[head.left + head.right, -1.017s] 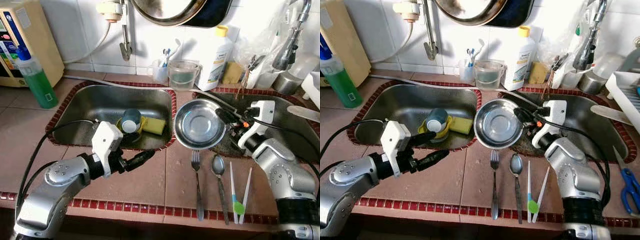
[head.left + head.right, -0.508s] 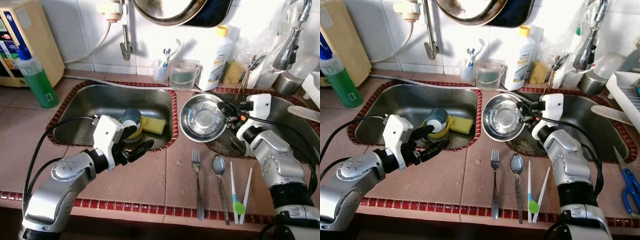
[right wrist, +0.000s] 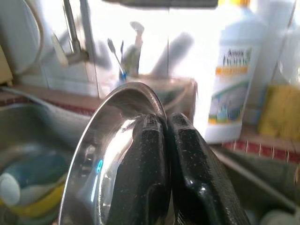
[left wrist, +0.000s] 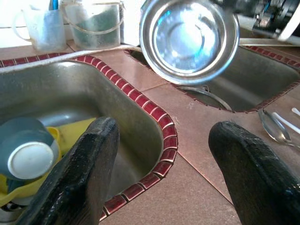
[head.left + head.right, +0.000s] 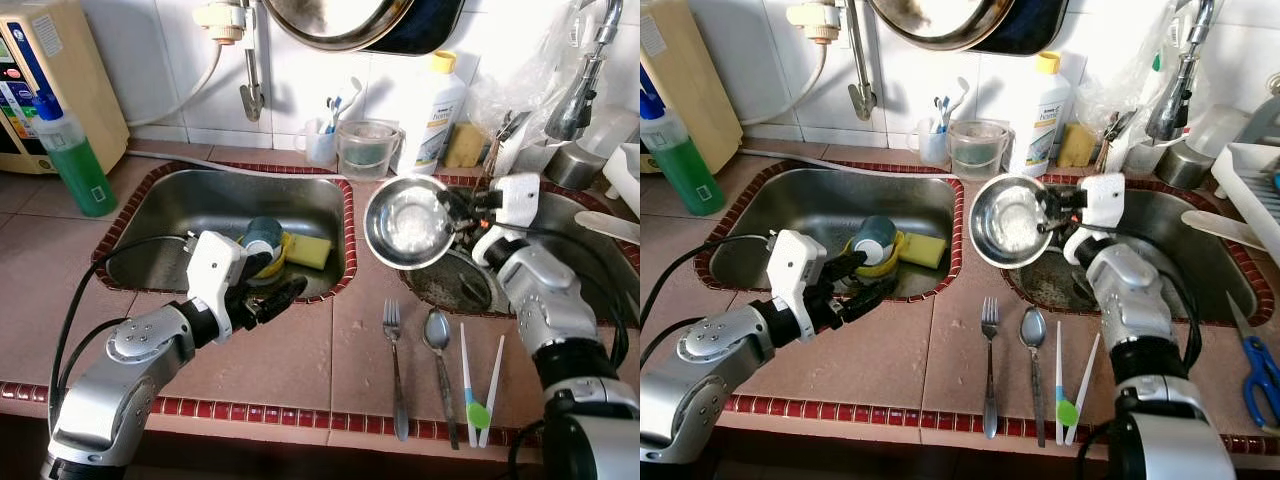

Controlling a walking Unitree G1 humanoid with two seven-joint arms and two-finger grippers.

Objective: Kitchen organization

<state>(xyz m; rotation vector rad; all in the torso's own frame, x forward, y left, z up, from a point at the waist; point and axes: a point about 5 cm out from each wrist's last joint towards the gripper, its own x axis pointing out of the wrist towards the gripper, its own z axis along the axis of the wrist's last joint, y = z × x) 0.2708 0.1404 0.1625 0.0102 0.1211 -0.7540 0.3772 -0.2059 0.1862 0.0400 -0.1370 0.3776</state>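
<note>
My right gripper [image 5: 452, 208] is shut on the rim of a steel bowl [image 5: 405, 224] and holds it tilted in the air over the left edge of the right sink [image 5: 585, 262]. In the right wrist view the black fingers [image 3: 157, 154] pinch the bowl's rim [image 3: 126, 101]. My left gripper [image 5: 268, 287] stands open with nothing in it at the front rim of the left sink [image 5: 190, 205]. Inside that sink lie a blue cup [image 5: 262, 238] on a yellow dish and a yellow sponge [image 5: 310, 252]. A fork [image 5: 393, 360], a spoon [image 5: 438, 350] and chopsticks [image 5: 480, 380] lie on the counter.
A green soap bottle [image 5: 72, 155] stands at the left. At the back wall are a white detergent bottle [image 5: 433, 115], a clear jug [image 5: 366, 148] and a cup with brushes [image 5: 320, 140]. A tap [image 5: 580, 85] rises at the right. Blue scissors [image 5: 1260, 375] lie far right.
My right gripper has carried the steel bowl up and to the right, tilting it. My left gripper has stayed at the left sink's front rim.
</note>
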